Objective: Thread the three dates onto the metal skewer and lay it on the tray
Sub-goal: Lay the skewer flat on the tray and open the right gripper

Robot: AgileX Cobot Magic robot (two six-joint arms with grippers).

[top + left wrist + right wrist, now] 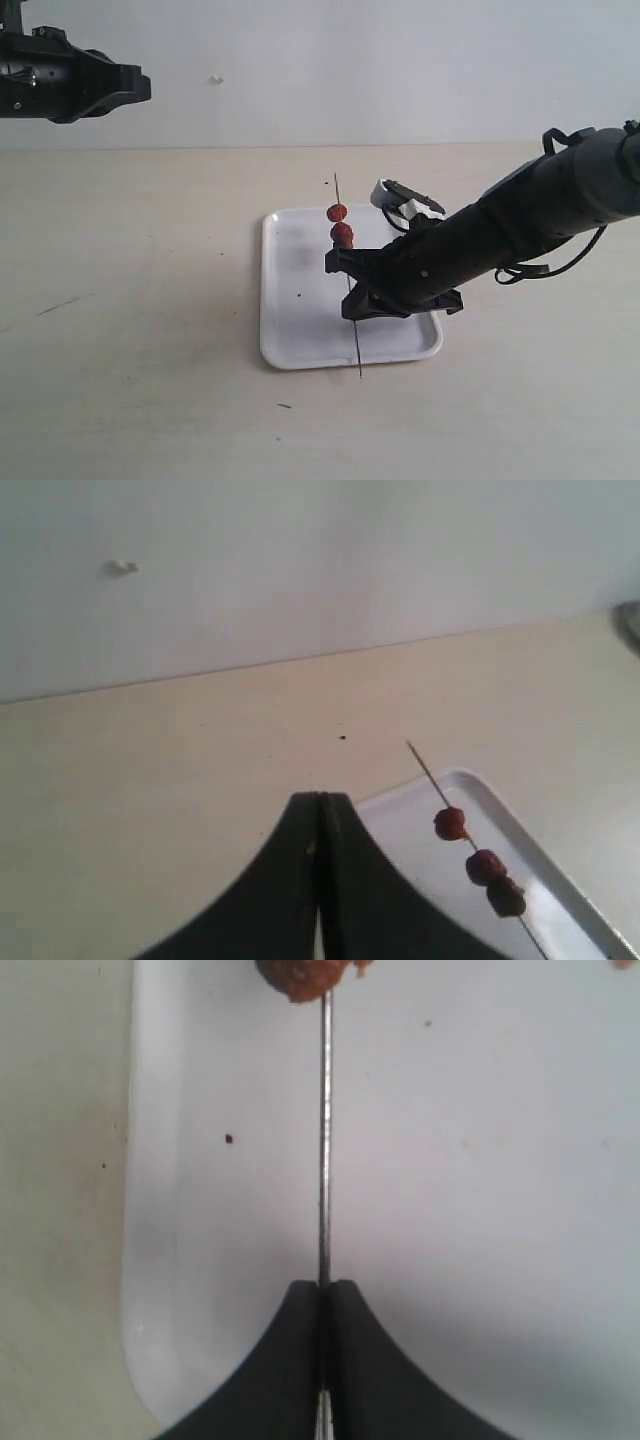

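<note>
Open tabletop (pixel 130 330) leftward, skewer (pixel 357 352) and right arm (pixel 520 215) over tray (pixel 300 300)

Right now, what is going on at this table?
The right hand is shut on the metal skewer, holding it lengthwise over the tray. All three dates are already threaded on it, near the far end. The left hand is shut, empty, and raised off to the side. The skewer is not released yet.

Robot test bench, lab-type setting. A plain pale beige wooden tabletop (pixel 130 380), lightly scuffed with a few dark marks, sits against a blank off-white wall (pixel 350 70) with one small white fleck (pixel 216 79). Two black jointed robot arms work over it: left arm (pixel 60 75), right arm (pixel 520 220). Black cable (pixel 560 265) loops off the right one.
</note>
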